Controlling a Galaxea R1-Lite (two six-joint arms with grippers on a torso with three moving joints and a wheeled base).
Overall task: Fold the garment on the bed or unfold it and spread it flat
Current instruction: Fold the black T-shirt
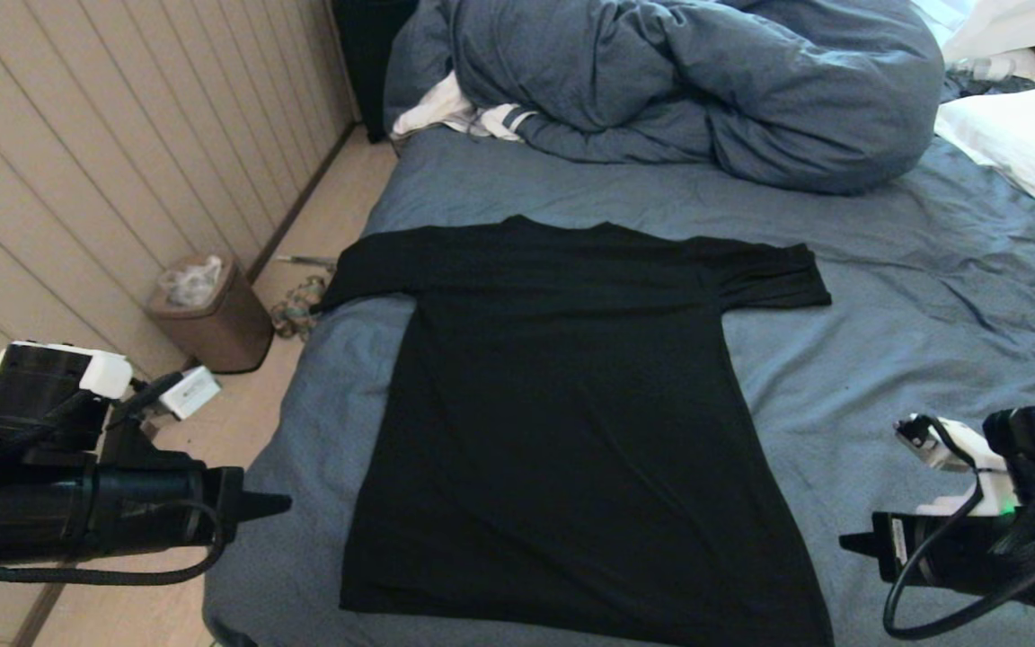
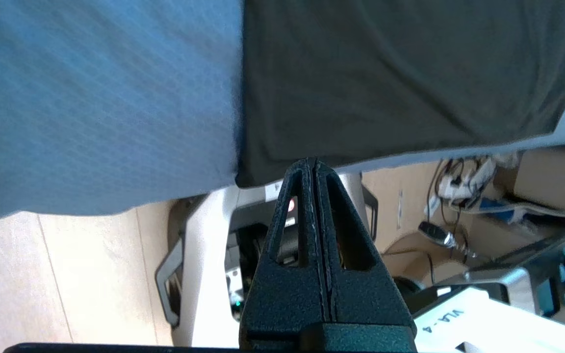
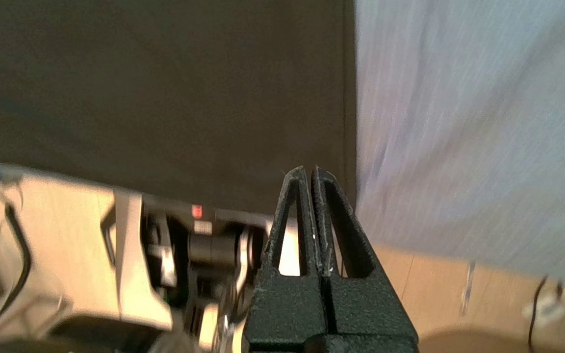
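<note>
The shirt [image 1: 571, 422] is already laid out flat on the bed [image 1: 931, 296], sleeves out, hem toward the robot, only minor wrinkles seen. So if spreading was the goal, that's pretty much done; if folding is meant, none of it has been started yet. Left gripper [image 1: 279, 506] is moving just inside the bed's left edge, right gripper [image 1: 850, 542] near the hem's right corner. Both are pinched fully closed, nothing gripped.
</note>
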